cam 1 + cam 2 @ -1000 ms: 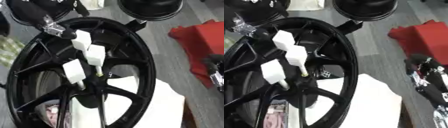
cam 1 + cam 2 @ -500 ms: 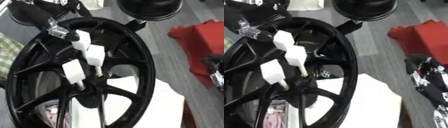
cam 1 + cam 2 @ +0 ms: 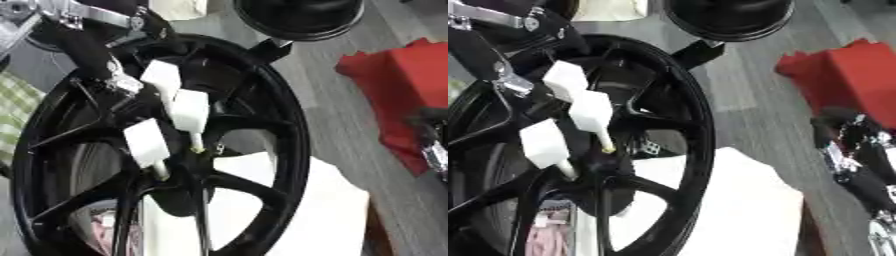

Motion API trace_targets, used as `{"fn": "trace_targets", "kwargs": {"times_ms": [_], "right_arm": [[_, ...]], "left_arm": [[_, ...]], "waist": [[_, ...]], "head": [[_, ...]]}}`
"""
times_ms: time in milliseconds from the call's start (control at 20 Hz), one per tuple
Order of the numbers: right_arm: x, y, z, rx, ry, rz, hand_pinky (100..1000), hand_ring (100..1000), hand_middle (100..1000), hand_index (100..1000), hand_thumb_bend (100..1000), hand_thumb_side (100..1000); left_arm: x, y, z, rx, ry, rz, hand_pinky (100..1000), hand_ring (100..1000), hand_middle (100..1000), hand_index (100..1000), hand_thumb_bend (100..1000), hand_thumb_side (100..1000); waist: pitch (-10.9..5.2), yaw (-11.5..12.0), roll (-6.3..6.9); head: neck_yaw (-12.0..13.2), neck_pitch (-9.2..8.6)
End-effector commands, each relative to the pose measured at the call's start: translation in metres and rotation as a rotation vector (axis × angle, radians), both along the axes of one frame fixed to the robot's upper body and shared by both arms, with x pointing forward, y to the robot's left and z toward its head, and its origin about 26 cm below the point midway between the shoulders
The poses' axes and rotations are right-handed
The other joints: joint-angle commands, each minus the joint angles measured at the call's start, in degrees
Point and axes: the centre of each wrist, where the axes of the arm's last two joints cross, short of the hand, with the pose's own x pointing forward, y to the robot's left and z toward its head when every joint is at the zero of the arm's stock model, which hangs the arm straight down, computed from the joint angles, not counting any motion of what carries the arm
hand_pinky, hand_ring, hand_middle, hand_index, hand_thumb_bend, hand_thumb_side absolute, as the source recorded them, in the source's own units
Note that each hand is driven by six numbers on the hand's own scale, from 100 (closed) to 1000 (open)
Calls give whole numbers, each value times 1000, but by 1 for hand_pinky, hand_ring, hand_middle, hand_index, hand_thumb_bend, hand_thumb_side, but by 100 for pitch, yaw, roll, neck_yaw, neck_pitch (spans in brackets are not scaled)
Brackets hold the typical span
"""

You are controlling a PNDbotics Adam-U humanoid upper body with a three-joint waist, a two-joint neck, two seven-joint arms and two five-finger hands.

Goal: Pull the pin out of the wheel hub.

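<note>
Reaching in from above-left of the wheel hub [image 3: 188, 165], the left hand [image 3: 83, 47] is seen beside three white-handled pins [image 3: 190, 111], open. The pins are seated in the hub, long axes angled up-left toward that nearer hand. The right hand [image 3: 859, 170] is idle, far right of the hub, its state unclear.

One black spoked alloy wheel [image 3: 262, 100]; three white block-headed pins [image 3: 190, 111] clustered at its hub; one red cloth [image 3: 398, 95] right of the wheel; one white sheet [image 3: 737, 210] beneath its lower rim.
</note>
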Motion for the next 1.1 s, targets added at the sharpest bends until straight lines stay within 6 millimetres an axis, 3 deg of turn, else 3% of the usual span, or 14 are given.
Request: {"fn": "trace_targets", "kwargs": {"times_ms": [50,700,1100], "right_arm": [[-1,0,9,-6,-28,7,981,764,574,736,265,365],[-1,1,9,-1,-29,6,981,764,573,736,265,365],[-1,1,9,0,-29,4,982,765,573,736,264,367]], "left_arm": [[-1,2,7,14,-30,-1,934,952,875,958,442,727],[3,6,7,39,-66,17,918,937,853,938,426,688],[5,8,5,56,-76,4,898,916,825,921,393,618]], "waist": [[-78,-9,-20],[-59,-18,-30],[-42,-22,-31]], "head": [[21,-41],[-140,-217],[-155,-253]]}}
